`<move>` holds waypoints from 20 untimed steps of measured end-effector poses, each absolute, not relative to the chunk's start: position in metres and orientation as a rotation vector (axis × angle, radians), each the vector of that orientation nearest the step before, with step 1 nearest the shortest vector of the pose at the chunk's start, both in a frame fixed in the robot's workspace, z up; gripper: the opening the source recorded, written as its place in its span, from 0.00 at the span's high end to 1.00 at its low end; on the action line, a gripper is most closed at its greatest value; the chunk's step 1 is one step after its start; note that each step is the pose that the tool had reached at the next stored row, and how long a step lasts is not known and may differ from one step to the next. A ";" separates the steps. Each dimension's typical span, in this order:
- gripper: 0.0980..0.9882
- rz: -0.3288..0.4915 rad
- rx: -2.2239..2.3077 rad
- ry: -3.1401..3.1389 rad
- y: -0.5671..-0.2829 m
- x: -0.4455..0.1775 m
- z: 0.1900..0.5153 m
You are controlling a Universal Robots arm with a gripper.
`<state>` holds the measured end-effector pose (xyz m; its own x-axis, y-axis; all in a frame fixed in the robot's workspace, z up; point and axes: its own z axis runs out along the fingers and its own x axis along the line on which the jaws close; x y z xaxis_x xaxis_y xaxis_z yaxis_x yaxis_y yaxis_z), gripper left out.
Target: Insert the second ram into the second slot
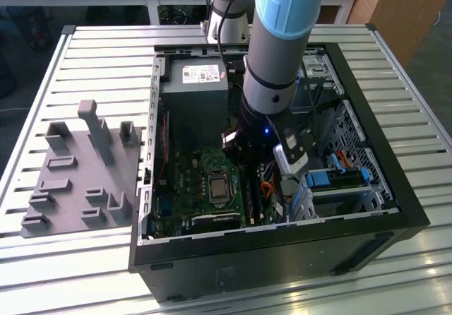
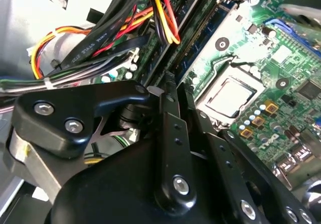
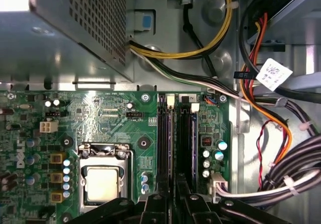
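With the arm reaching down into it, I see the open black computer case (image 1: 395, 209) on the slatted metal table (image 1: 92, 61), a grey plastic fixture tray (image 1: 78, 181) lying beside it toward the exterior view's left. Inside, the green motherboard (image 3: 105, 118) carries the silver processor socket (image 3: 103, 181). My black gripper (image 3: 173, 196) hangs over the two long black memory slots (image 3: 186, 148); I cannot tell how its fingers stand. I can't make out the second ram.
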<state>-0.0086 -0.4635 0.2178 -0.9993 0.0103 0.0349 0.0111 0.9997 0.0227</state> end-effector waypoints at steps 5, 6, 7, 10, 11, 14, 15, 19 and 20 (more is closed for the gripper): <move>0.87 -0.035 -0.017 -3.106 -0.463 -0.009 0.226; 0.89 -0.035 -0.017 -3.106 -0.463 -0.009 0.227; 0.89 -0.035 -0.017 -3.106 -0.463 -0.009 0.227; 0.97 -0.034 -0.017 -3.106 -0.464 -0.009 0.226; 0.97 -0.035 -0.017 -3.106 -0.463 -0.009 0.226; 0.97 -0.034 -0.017 -3.107 -0.463 -0.009 0.223; 0.97 -0.034 -0.016 -3.107 -0.463 -0.009 0.222; 0.97 -0.033 -0.017 -3.107 -0.464 -0.009 0.220; 0.97 -0.033 -0.017 -3.107 -0.464 -0.009 0.219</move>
<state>-0.0086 -0.4636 0.2194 -0.9994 0.0103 0.0343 0.0110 0.9997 0.0211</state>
